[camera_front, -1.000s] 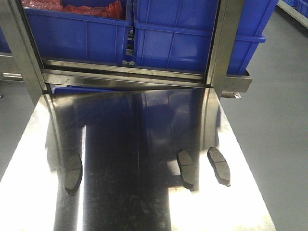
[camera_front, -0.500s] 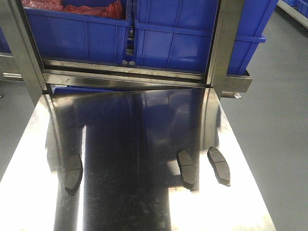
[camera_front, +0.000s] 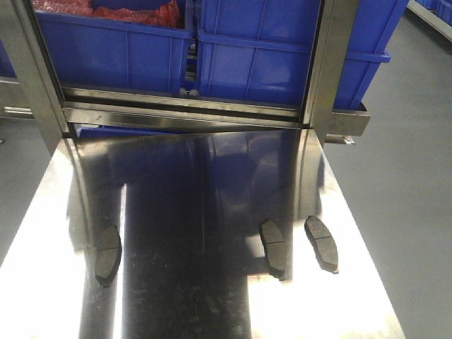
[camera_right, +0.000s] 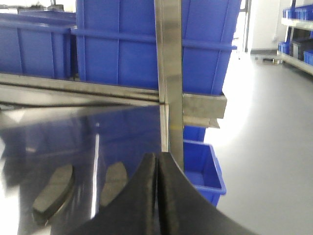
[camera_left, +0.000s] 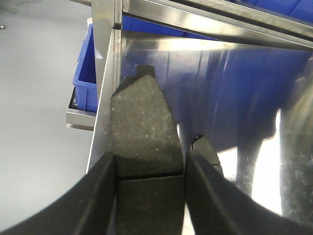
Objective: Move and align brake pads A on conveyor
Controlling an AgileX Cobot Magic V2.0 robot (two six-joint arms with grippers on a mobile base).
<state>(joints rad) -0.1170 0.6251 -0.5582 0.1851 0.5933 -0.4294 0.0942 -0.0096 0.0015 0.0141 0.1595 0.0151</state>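
Three brake pads lie on the shiny steel table in the front view: one at the left (camera_front: 108, 254), two at the right (camera_front: 274, 247) (camera_front: 322, 244). No gripper shows there. In the left wrist view my left gripper (camera_left: 149, 169) is shut on a fourth brake pad (camera_left: 142, 122), grey face up with its groove between the fingers, held over the table's left edge. Another pad (camera_left: 206, 151) lies just right of it on the table. My right gripper (camera_right: 156, 164) is shut and empty, with two pads (camera_right: 54, 188) (camera_right: 114, 182) lying to its left. The conveyor is out of view.
Blue bins (camera_front: 282, 63) stand on a steel rack behind the table, with upright steel posts (camera_front: 328, 63) at both back corners. A blue bin (camera_right: 205, 166) sits low beside the table's right edge. Grey floor lies on both sides.
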